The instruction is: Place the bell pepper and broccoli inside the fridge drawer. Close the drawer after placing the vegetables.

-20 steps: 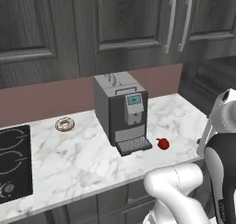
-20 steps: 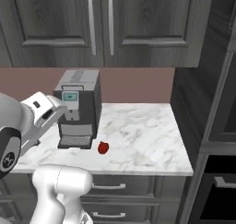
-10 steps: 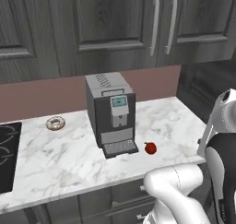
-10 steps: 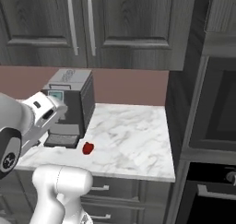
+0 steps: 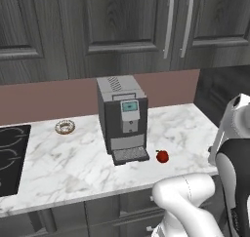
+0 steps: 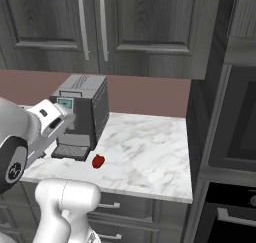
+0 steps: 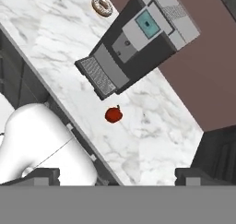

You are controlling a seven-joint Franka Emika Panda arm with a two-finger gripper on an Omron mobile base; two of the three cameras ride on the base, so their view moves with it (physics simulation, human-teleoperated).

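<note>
Dark cabinets [image 5: 122,31] fill the top of the left base view, above a marble counter [image 5: 63,167] that crosses the middle of the frame. A grey coffee machine [image 5: 122,119] stands at the centre of that counter. At the left edge is a black cooktop [image 5: 10,158]. The gripper [image 7: 117,177] sits at the bottom of the hand view, its jaws spread wide with nothing between them. A doughnut [image 5: 64,127] lies left of the machine. The pepper [image 5: 162,156] rests on the counter just right of the machine's tray, right of centre.
</note>
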